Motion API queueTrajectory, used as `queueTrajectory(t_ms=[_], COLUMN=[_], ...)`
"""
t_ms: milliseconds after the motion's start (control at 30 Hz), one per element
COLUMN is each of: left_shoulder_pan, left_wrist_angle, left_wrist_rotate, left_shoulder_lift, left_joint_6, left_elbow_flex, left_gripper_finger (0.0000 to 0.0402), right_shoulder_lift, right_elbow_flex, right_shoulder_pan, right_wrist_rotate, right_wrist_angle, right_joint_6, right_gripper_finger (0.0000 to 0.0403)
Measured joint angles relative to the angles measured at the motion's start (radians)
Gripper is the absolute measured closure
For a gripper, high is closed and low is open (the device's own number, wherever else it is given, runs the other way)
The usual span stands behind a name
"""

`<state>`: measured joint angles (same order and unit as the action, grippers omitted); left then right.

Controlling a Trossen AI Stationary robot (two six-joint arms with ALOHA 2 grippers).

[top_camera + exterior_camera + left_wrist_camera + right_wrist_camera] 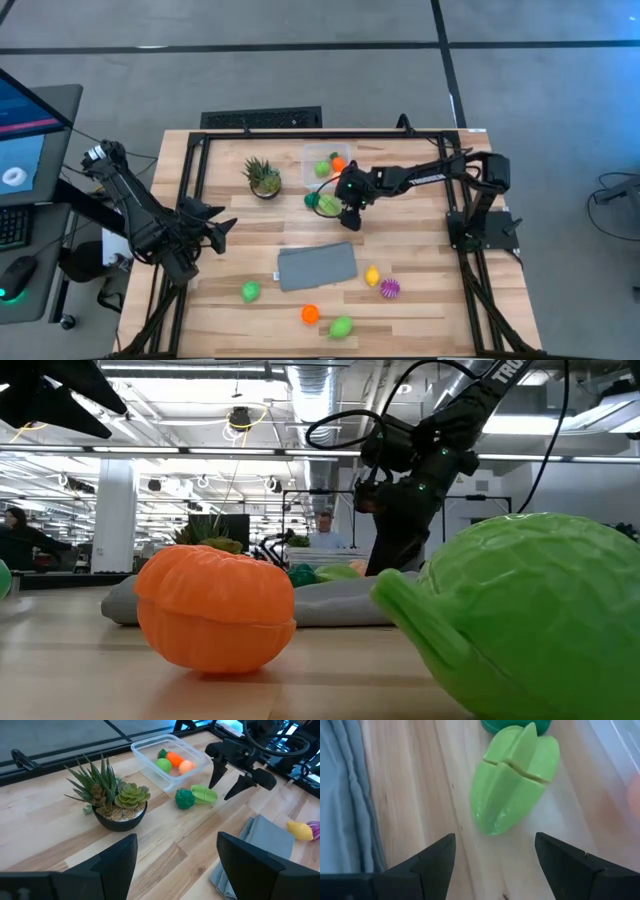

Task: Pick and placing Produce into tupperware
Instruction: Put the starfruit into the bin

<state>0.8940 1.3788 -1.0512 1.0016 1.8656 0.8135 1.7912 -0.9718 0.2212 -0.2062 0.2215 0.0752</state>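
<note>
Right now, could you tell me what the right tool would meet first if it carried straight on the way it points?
Most likely the light green ridged fruit: it lies dead ahead between the right tool's open fingers, on the table, short of the tupperware.

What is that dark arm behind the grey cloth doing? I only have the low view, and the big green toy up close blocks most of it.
Observer: That is the right gripper. It is open, holds nothing, and is aimed at a light green fruit lying on the table.
Operator: Where is the tupperware?
Observer: Right beside that fruit. The tupperware already holds a green piece, an orange piece and a peach-coloured piece.
Operator: And the left arm?
Observer: The left gripper waits open and empty near the table's left edge.
</note>
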Motion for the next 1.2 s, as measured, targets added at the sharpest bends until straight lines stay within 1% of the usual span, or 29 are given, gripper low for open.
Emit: queueTrajectory(t_ms=[233, 333, 667, 1033, 1200], left_shoulder_pan=[0.0, 0.0, 0.0, 0.0, 0.0], left_wrist_angle=[-0.002, -0.003, -0.003, -0.008, -0.009], left_wrist_rotate=[0.0, -0.001, -0.001, -0.002, -0.005], left_shoulder_lift=[0.0, 0.0, 0.0, 0.0, 0.0], left_joint_6=[-0.021, -0.024, -0.026, -0.026, -0.025], left_elbow_flex=[0.0, 0.0, 0.0, 0.0, 0.0], left_gripper_finger=[0.0138, 0.0138, 0.0138, 0.0138, 0.0138], right_shoulder_lift=[0.0, 0.0, 0.0, 0.0, 0.0], right_elbow_flex=[0.0, 0.0, 0.0, -0.045, -0.05], right_shoulder_pan=[-0.001, -0.001, -0.006, -0.006, -0.006], right_wrist_rotate=[0.002, 0.024, 0.049, 0.126, 0.13], right_wrist_angle=[-0.023, -0.029, -0.097, -0.079, -0.063], right_joint_6=[0.122, 0.153, 0.187, 0.197, 0.198], right_gripper_finger=[0.0106, 0.0106, 0.0106, 0.0106, 0.0106])
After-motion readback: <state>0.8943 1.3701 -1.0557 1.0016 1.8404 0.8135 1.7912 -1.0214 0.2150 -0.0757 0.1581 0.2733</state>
